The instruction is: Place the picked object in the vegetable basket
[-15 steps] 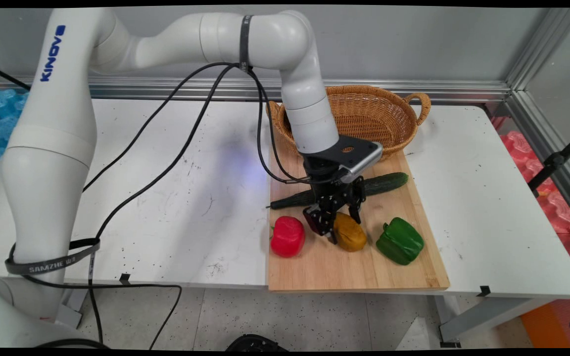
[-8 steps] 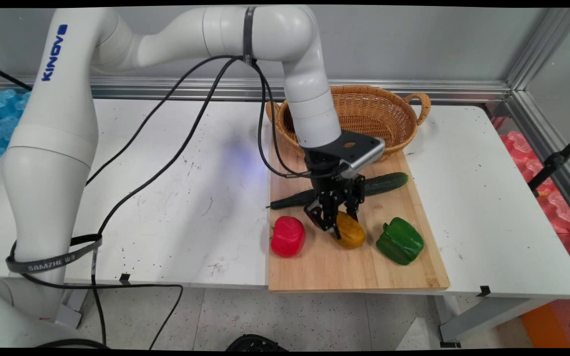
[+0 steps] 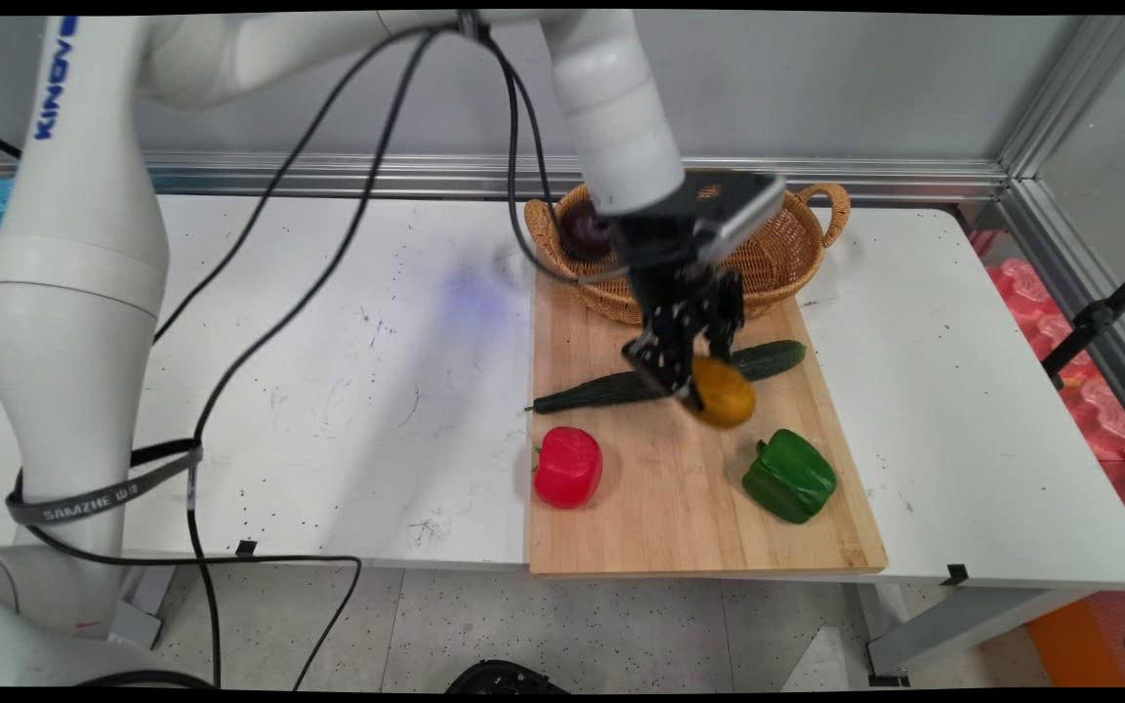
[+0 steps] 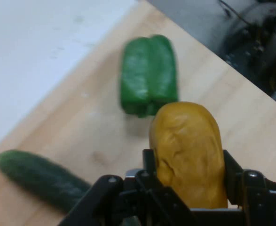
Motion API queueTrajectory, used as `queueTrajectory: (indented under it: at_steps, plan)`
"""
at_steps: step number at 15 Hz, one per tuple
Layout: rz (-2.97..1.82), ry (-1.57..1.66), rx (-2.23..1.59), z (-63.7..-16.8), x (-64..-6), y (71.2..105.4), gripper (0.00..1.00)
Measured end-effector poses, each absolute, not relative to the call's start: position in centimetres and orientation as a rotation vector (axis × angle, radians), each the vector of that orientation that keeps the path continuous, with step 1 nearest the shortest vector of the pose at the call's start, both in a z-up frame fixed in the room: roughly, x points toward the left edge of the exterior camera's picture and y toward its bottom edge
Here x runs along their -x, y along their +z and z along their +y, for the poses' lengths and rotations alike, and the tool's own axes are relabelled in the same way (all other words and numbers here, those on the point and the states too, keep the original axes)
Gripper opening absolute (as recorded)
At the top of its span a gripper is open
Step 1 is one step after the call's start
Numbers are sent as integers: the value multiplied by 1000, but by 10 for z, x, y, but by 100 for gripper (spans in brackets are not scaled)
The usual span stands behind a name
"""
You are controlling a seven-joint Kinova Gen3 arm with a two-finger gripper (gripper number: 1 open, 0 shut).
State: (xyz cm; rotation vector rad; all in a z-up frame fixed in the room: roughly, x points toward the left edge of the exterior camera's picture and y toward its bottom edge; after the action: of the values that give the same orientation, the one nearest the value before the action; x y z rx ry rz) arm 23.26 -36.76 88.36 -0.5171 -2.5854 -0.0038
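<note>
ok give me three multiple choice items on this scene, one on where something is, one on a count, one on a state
1. Where does the cucumber lie?
A. in the basket
B. on the wooden board
C. on the bare table

2. How many peppers rest on the board?
A. two
B. three
C. four

3. What is the state of the tool?
A. open and empty
B. shut on the yellow pepper
C. shut on the cucumber

Answers:
1. B, the cucumber lies across the board in front of the basket.
2. A, only the red pepper and the green pepper rest on it.
3. B, the hand view shows the fingers clamped on either side of the yellow pepper, held above the board.
</note>
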Motion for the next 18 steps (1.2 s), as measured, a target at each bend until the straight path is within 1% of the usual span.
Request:
queueTrajectory:
  at_steps: [4,7,12,18]
  plan:
    - [-2581,90,301,-382,-248,921,0]
    - [-2578,186,130,-399,-265,940,0]
    - [-2551,286,-146,-427,-288,953,0]
    - [-2494,375,-469,-460,-312,953,0]
